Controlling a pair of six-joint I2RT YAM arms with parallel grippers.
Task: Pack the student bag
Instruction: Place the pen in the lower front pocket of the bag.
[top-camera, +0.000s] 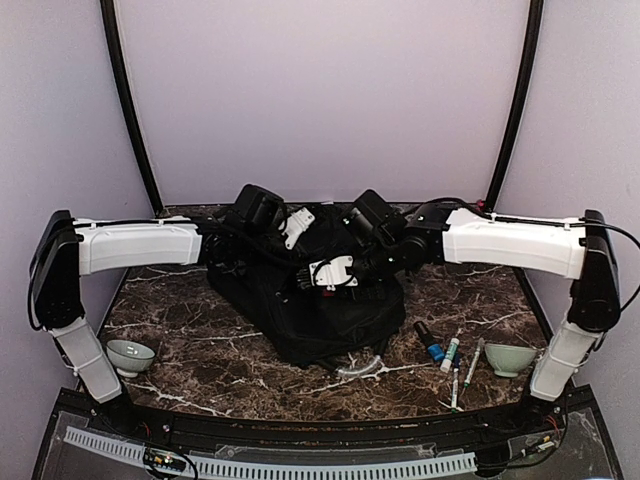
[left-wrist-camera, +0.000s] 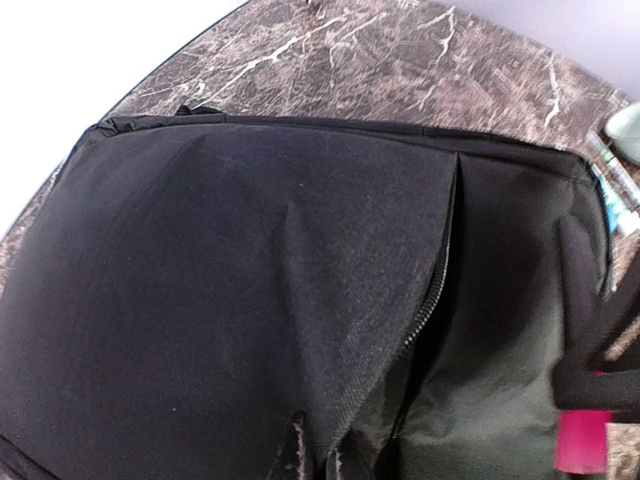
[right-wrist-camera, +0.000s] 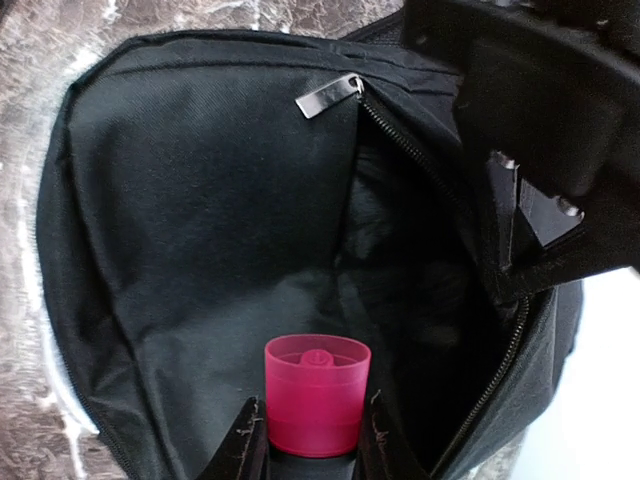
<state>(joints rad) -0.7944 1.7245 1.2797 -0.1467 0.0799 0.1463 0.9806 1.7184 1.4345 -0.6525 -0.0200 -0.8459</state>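
The student bag, a large black backpack, lies mid-table with its zip open. My left gripper is shut on the edge of the bag's front flap, which it pinches between its fingertips and holds up. My right gripper is shut on a small pink-capped item and holds it over the bag's dark open inside. The pink item also shows at the right edge of the left wrist view. The silver zip pull lies at the top of the opening.
To the bag's right lie a blue-capped small bottle, a green-ended marker and a pen. A pale green bowl stands at the front right and another at the front left. A clear curved piece lies at the bag's near edge.
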